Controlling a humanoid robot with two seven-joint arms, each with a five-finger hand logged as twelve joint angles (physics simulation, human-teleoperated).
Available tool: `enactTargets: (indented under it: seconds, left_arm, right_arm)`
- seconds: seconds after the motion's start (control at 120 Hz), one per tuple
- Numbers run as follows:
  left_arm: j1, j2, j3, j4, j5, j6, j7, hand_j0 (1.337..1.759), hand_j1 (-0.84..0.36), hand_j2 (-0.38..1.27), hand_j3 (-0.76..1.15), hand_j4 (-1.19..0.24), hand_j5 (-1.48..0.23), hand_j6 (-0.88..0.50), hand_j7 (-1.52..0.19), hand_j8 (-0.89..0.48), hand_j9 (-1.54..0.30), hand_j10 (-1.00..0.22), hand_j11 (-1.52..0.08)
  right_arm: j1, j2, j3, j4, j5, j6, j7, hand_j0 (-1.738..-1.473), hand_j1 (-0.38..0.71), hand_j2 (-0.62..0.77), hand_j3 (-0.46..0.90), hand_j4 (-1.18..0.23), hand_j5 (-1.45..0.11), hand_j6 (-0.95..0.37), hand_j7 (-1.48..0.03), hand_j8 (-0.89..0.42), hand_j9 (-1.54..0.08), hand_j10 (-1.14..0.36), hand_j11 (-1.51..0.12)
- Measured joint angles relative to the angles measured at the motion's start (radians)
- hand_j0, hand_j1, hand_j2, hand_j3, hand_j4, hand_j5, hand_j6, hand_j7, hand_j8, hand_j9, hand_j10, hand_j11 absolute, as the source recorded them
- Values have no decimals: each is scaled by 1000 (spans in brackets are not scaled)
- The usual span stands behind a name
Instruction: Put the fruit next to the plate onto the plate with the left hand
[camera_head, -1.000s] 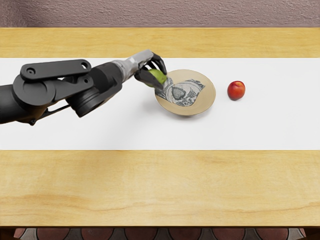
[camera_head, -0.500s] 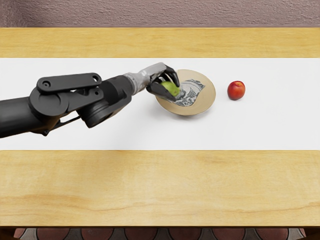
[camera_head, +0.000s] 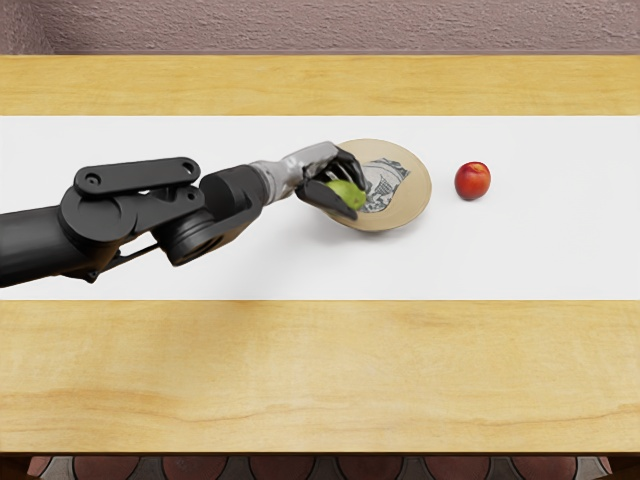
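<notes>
My left hand (camera_head: 338, 182) reaches in from the left and hovers over the left part of the tan patterned plate (camera_head: 405, 178). Its dark fingers are curled around a yellow-green fruit (camera_head: 347, 193), which shows between them above the plate's near-left rim. Whether the fruit touches the plate I cannot tell. A red apple (camera_head: 472, 180) lies on the white runner just right of the plate, apart from it. The right arm is out of view.
The white runner (camera_head: 500, 250) crosses the wooden table (camera_head: 320, 370) from side to side. My left forearm and its bulky dark elbow joint (camera_head: 150, 205) lie over the runner's left half.
The left hand has carried the green fruit rightward and slightly nearer, from the plate's left edge to over its left part. The forearm has dropped lower. The red apple has stayed put.
</notes>
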Motion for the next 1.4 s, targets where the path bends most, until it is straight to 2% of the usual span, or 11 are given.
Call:
enactTargets:
  seconds: [0.283, 0.483, 0.625, 0.85, 1.025, 1.117, 1.217, 1.283, 1.35, 1.4]
  left_arm:
    - [0, -12, -2, 66, 4, 13, -1, 1651, -357, 262, 0, -677, -1012, -408, -974, -313, -966, -460, -965]
    - [0, -23, -4, 79, 5, 38, 0, 1655, -284, 197, 0, -574, -795, -529, -775, -417, -774, -537, -780]
    - [-1, -31, -4, 80, 6, 44, 0, 1656, -209, 140, 0, -489, -660, -467, -650, -411, -649, -465, -653]
    - [-6, -31, -6, 83, 7, 57, 0, 1658, -60, 85, 0, -349, -462, -342, -458, -323, -458, -341, -459]
    - [-43, -15, -19, 76, -7, 57, 1, 1658, 164, 39, 0, -158, -209, -155, -207, -147, -207, -155, -208]
    - [-77, 78, -48, 24, -80, 44, 1, 1658, 228, 25, 0, -103, -136, -101, -135, -96, -135, -101, -136]
    - [-76, 255, -90, -83, -217, -47, 1, 1658, 272, 16, 0, -65, -87, -64, -86, -61, -86, -64, -87]
    - [-64, 368, -105, -163, -315, -136, 6, 1658, 291, 12, 0, -49, -65, -49, -65, -46, -65, -48, -65]
    - [-57, 469, -113, -219, -414, -264, 27, 1658, 305, 10, 0, -37, -50, -36, -49, -35, -49, -36, -49]
    - [-21, 547, -115, -250, -469, -359, 38, 1658, 313, 8, 0, -30, -40, -29, -40, -28, -40, -30, -40]
  right_arm:
    - [0, 0, 0, 0, 0, 0, 0, -1658, -329, -3, 0, -17, -22, -16, -22, -16, -22, -16, -22]
    - [0, 0, 0, 0, 0, 0, 0, -1658, -329, -3, 0, -16, -22, -16, -22, -16, -22, -16, -22]
    - [0, 0, 0, 0, 0, 0, 0, -1658, -329, -3, 0, -17, -22, -16, -22, -16, -22, -17, -22]
    - [0, 0, 0, 0, 0, 0, 0, -1658, -329, -3, 0, -17, -22, -16, -22, -16, -22, -17, -22]
    - [0, 0, 0, 0, 0, 0, 0, -1658, -329, -3, 0, -17, -22, -16, -22, -16, -22, -17, -22]
    - [0, 0, 0, 0, 0, 0, 0, -1658, -329, -3, 0, -17, -22, -16, -22, -17, -22, -17, -22]
    - [0, 0, 0, 0, 0, 0, 0, -1658, -329, -3, 0, -17, -22, -16, -22, -17, -22, -17, -22]
    - [0, 0, 0, 0, 0, 0, 0, -1658, -329, -3, 0, -17, -22, -17, -22, -17, -22, -17, -22]
    - [0, 0, 0, 0, 0, 0, 0, -1658, -329, -3, 0, -17, -22, -16, -22, -16, -22, -16, -22]
    - [0, 0, 0, 0, 0, 0, 0, -1658, -329, -3, 0, -17, -22, -17, -22, -17, -22, -17, -22]
